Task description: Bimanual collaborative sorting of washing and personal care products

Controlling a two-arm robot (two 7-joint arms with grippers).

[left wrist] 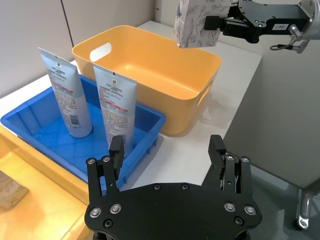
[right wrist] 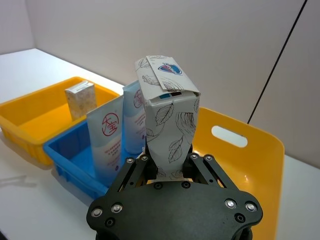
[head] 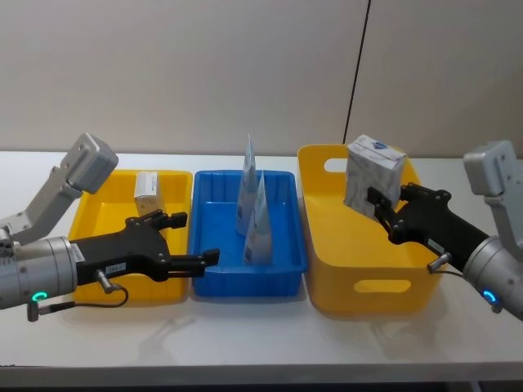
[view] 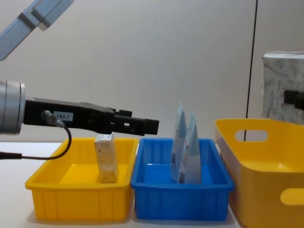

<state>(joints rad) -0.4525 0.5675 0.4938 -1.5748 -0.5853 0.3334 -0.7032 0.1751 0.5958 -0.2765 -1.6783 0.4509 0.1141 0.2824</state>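
Observation:
My right gripper (head: 379, 206) is shut on a white cardboard box (head: 373, 173) with grey leaf print, holding it upright above the deep yellow bin (head: 359, 265). In the right wrist view the box (right wrist: 170, 125) stands up from between the fingers. Two pale-blue-and-white tubes (head: 248, 189) (head: 260, 227) stand upright in the blue bin (head: 282, 273). A small beige carton (head: 147, 189) stands in the shallow yellow tray (head: 98, 216). My left gripper (head: 194, 238) hovers open and holding nothing over the boundary between the tray and the blue bin, near their front edges; its fingers (left wrist: 116, 150) are spread wide.
The three containers sit side by side on a white table (head: 245, 339): the tray on the left, the blue bin in the middle, the deep bin on the right. The table's bare front strip lies before them. A grey wall stands behind.

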